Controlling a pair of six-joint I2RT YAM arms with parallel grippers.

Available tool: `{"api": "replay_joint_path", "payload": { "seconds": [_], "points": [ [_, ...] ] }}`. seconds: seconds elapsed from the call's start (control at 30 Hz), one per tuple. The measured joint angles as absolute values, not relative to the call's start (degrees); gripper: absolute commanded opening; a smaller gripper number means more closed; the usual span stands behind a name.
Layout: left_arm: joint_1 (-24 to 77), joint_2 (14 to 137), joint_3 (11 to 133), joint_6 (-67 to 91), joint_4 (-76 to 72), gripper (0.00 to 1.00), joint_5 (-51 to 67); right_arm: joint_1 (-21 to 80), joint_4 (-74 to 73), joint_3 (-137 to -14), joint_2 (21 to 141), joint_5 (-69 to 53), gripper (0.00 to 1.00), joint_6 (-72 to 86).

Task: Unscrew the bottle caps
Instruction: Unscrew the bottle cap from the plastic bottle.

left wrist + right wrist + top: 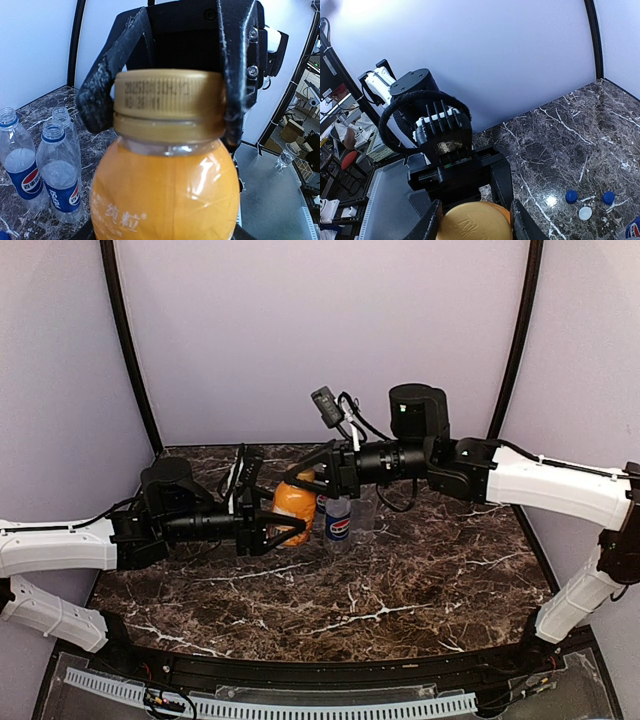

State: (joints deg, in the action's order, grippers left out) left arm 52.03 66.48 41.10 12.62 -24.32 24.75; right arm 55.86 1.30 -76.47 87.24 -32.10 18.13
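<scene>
Orange bottle (165, 195) clamped partway-open in left gripper (290, 510) against turning; gold cap (167, 102) pinched by right gripper (474, 220), ready for twisting.

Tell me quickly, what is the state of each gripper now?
Left gripper: closed on the orange bottle.
Right gripper: closed on its cap.

We see a dark brown, white-veined marble-patterned surface (430, 580). On it stand one clear plastic bottle with a blue Pepsi label (19, 160), a second such labelled bottle (59, 172) just beside it, and a clear unlabelled plastic bottle (64, 120) behind. Both labelled bottles are uncapped. Lying close together on the surface are a small round blue plastic cap (571, 196), a second blue cap (608, 198) and a white round plastic cap (585, 213).
</scene>
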Motion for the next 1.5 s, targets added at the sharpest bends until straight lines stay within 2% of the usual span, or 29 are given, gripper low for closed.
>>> {"api": "replay_joint_path", "payload": {
  "seconds": [0.03, 0.27, 0.7, 0.73, 0.77, 0.93, 1.03, 1.23, 1.5],
  "points": [
    [52.0, 66.5, 41.1, 12.6, -24.3, 0.08, 24.7, 55.9, 1.5, -76.4, 87.2, -32.1, 0.00, 18.2],
    [52.0, 66.5, 40.9, 12.1, -24.7, 0.08, 25.3, 54.7, 5.2, -74.6, 87.2, -35.5, 0.00, 17.8],
    [52.1, 67.3, 37.8, 13.6, -32.0, 0.08, 39.3, 53.2, 8.7, -75.3, 90.4, -58.7, 0.00, 8.6],
    [52.1, 67.5, 37.8, 13.9, -32.6, 0.08, 39.9, 53.1, 8.3, -76.0, 90.9, -60.2, 0.02, 7.8],
    [52.0, 67.5, 37.6, 14.2, -32.9, 0.08, 40.4, 53.0, 7.7, -76.5, 91.3, -61.2, 0.08, 7.1],
    [52.0, 67.5, 37.5, 14.5, -33.4, 0.08, 41.0, 52.9, 6.6, -77.1, 91.6, -62.1, 0.49, 6.0],
    [52.0, 67.5, 37.4, 13.8, -33.3, 0.08, 40.5, 52.9, 5.7, -77.1, 90.9, -60.1, 0.61, 7.4],
    [52.0, 67.3, 37.5, 11.9, -31.5, 0.07, 35.5, 52.1, 5.3, -76.7, 86.5, -50.2, 0.73, 13.9],
    [52.0, 67.3, 37.6, 11.2, -28.4, 0.07, 28.3, 53.2, 4.5, -76.4, 84.6, -37.9, 0.75, 18.9]
  ]
}}
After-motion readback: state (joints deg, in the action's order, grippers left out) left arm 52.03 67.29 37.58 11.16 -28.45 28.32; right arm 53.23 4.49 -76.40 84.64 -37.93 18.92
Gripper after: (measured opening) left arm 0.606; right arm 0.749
